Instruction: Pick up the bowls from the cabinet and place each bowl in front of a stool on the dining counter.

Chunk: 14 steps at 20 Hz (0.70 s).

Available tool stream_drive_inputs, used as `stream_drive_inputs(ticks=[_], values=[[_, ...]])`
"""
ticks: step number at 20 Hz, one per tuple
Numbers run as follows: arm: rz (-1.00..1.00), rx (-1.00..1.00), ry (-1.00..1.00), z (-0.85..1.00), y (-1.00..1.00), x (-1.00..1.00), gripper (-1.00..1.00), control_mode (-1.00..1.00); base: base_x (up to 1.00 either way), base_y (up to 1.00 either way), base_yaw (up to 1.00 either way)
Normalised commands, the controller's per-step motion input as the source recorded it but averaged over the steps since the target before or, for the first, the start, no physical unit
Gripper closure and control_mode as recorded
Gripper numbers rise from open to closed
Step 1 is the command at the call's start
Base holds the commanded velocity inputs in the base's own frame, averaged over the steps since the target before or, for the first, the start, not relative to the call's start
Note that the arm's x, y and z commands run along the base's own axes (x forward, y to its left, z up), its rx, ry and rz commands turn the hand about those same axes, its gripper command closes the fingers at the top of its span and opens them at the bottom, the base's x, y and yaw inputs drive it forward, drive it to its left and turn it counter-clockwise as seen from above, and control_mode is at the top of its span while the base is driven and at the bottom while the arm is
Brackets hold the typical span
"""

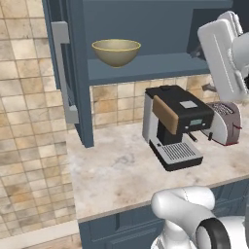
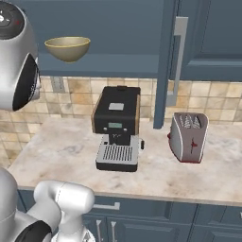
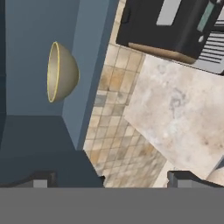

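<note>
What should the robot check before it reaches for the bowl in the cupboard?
1. Cabinet door swung open: ok.
2. Olive-beige bowl upright on the cabinet shelf: ok.
3. Gripper open and empty: ok.
4. Gripper at the bowl: not ok, the bowl sits well off from the fingertips.
5. Coffee machine and toaster stand below the shelf, out of the reach path: ok.
6. Second bowl's whereabouts: cannot tell.

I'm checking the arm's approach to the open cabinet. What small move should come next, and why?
Probably swing the hand toward the olive bowl and line the open gripper up with its rim. The bowl sits upright on the cabinet shelf above the coffee machine, the door is already open, and in the hand view the bowl is off to one side, well away from the fingertips.
</note>
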Motion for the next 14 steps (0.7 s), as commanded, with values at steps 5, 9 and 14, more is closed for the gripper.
stream_drive_inputs(ticks=[5, 9, 14], values=[[0.0, 0.0, 0.04, 0.04, 0.05, 0.45, -1.0, -1.0, 0.0, 0.0, 0.0], [0.0, 0.0, 0.05, 0.0, 0.0, 0.46, -1.0, -1.0, 0.0, 0.0, 0.0], [0.0, 0.0, 0.01, 0.0, 0.0, 0.43, -1.0, -1.0, 0.0, 0.0, 0.0]])
